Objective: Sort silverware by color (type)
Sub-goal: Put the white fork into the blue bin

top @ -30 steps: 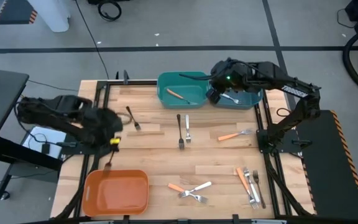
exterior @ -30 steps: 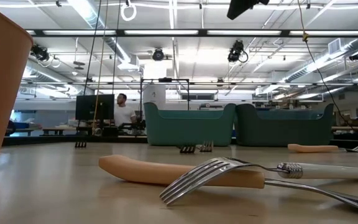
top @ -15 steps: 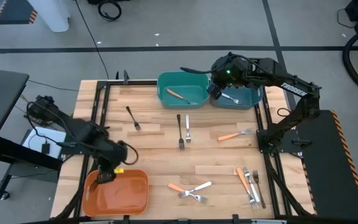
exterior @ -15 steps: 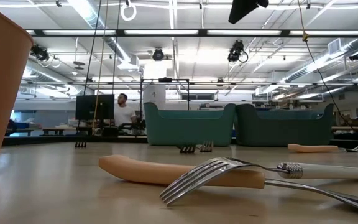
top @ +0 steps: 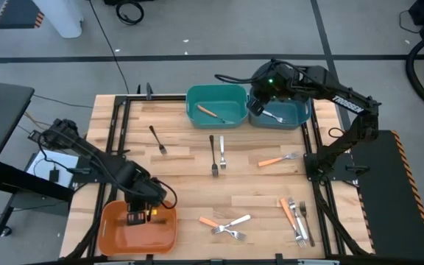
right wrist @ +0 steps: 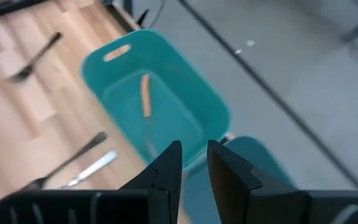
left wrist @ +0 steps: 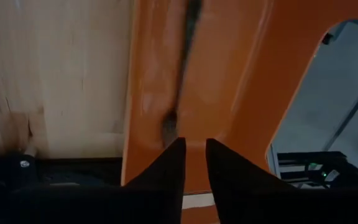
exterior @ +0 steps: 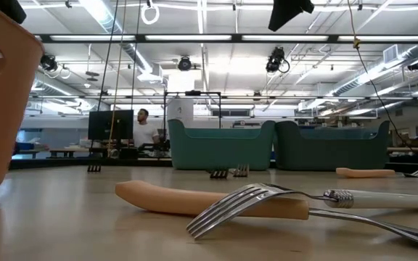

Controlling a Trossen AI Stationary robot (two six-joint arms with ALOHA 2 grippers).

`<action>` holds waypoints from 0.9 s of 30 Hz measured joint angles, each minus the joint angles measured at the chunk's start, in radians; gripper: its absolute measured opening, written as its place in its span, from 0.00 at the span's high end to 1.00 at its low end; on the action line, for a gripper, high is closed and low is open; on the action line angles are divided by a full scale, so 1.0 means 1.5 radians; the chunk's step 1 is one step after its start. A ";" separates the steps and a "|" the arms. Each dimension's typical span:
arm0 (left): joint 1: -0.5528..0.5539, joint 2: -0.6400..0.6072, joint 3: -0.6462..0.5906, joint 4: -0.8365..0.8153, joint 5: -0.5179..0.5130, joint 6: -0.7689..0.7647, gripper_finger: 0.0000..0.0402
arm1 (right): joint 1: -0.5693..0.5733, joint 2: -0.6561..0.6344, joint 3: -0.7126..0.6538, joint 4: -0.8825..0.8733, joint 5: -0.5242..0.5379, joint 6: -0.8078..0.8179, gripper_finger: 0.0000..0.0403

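The left gripper [top: 140, 215] is positioned over the orange plastic bin [top: 116, 234]; its fingers [left wrist: 166, 163] are parted, empty, above a blurred dark fork [left wrist: 188, 37]. The right gripper [right wrist: 193, 163], slightly parted and empty, is positioned above the teal bins [top: 213, 101].

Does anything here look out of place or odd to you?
Nothing is spilled or broken. One mismatch: an orange-handled fork lies in the teal bin, while the orange bin under the left gripper holds a dark, blurred utensil instead. Another fork lies in the blue bin; the rest lie loose on the table. The right gripper hangs near the blue bin.
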 joint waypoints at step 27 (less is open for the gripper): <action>0.073 -0.067 0.053 -0.121 -0.096 0.201 0.80 | 0.288 0.001 -0.209 0.128 -0.210 0.280 0.76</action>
